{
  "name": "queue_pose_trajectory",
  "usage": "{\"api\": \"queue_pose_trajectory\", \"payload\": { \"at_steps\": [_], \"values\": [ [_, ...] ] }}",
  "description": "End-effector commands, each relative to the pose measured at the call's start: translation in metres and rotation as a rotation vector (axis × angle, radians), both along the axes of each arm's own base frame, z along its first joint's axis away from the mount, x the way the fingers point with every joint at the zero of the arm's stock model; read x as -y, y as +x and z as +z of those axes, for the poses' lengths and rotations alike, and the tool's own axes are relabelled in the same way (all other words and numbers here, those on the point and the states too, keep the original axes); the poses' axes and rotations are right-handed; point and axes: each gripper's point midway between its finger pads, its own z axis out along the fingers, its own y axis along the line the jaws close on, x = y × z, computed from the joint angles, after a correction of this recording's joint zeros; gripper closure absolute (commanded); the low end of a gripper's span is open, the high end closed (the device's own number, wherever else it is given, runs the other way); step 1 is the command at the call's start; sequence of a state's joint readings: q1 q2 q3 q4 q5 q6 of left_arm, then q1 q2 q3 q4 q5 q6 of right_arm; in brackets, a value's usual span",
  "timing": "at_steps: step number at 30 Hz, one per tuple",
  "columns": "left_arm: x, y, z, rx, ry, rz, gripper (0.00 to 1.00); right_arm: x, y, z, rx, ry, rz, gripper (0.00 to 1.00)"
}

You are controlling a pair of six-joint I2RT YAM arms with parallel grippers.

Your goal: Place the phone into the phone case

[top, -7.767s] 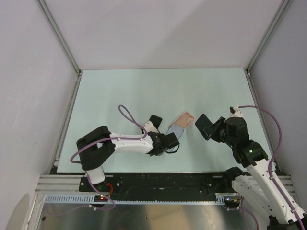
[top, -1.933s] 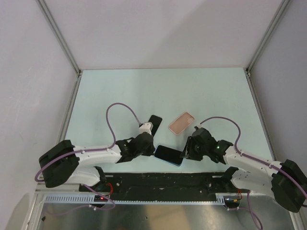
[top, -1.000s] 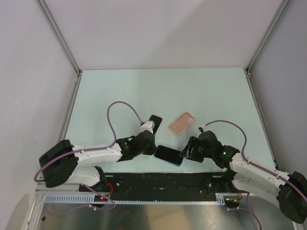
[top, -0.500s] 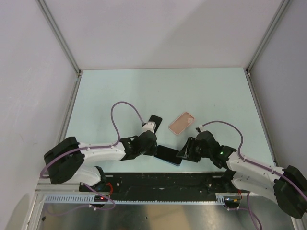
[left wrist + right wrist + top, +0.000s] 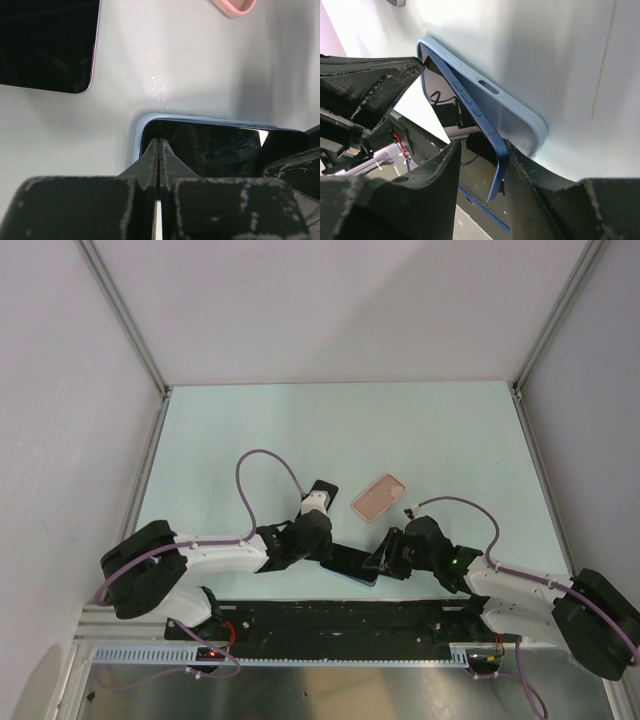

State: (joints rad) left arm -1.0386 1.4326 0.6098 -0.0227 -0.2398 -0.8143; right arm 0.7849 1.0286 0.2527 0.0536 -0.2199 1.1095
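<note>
The phone (image 5: 349,562) lies screen-up near the table's front edge. My left gripper (image 5: 325,551) is shut, its tips (image 5: 159,143) resting on the left end of the phone (image 5: 210,145). My right gripper (image 5: 378,562) straddles the other end, which is raised off the table. In the right wrist view one finger (image 5: 520,165) touches the phone's back (image 5: 512,117), with a gap between the screen and the other finger; that gripper (image 5: 482,150) is open. The pink phone case (image 5: 380,497) lies empty behind, and its corner (image 5: 235,6) shows in the left wrist view.
A second phone with a black screen and pinkish rim lies left of the case, and also shows in the left wrist view (image 5: 45,45). The black rail (image 5: 330,616) runs along the table's front edge just below the phone. Purple cables loop over both arms.
The right gripper's jaws are closing around the phone's right end. The left arm has edged right, its shut tips staying on the left end. The case and second phone have not moved.
</note>
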Motion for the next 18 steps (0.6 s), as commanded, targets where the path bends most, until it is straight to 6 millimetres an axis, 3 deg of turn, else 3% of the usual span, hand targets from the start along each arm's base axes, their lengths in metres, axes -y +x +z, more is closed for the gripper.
{"api": "queue_pose_trajectory", "payload": {
  "at_steps": [1, 4, 9, 11, 15, 18],
  "values": [
    [0.001, -0.004, -0.003, -0.014, 0.002, 0.000, 1.00, -0.029, 0.012, 0.031, 0.061, 0.155, 0.003, 0.60],
    [0.001, -0.004, -0.001, -0.009, -0.005, 0.002, 1.00, -0.036, 0.013, 0.030, 0.057, 0.169, 0.001, 0.64],
    [-0.005, -0.004, 0.017, 0.016, -0.037, 0.026, 0.98, -0.044, 0.017, 0.030, 0.058, 0.180, -0.013, 0.91],
    [-0.012, -0.003, 0.031, 0.033, -0.062, 0.061, 0.87, -0.045, 0.019, 0.033, 0.070, 0.188, -0.023, 0.98],
    [-0.038, 0.000, 0.060, 0.065, -0.165, 0.220, 0.56, -0.049, 0.023, 0.050, 0.120, 0.218, -0.045, 1.00],
    [-0.053, -0.004, 0.068, 0.058, -0.272, 0.323, 0.49, -0.048, 0.028, 0.062, 0.159, 0.236, -0.069, 1.00]
  ]
}}
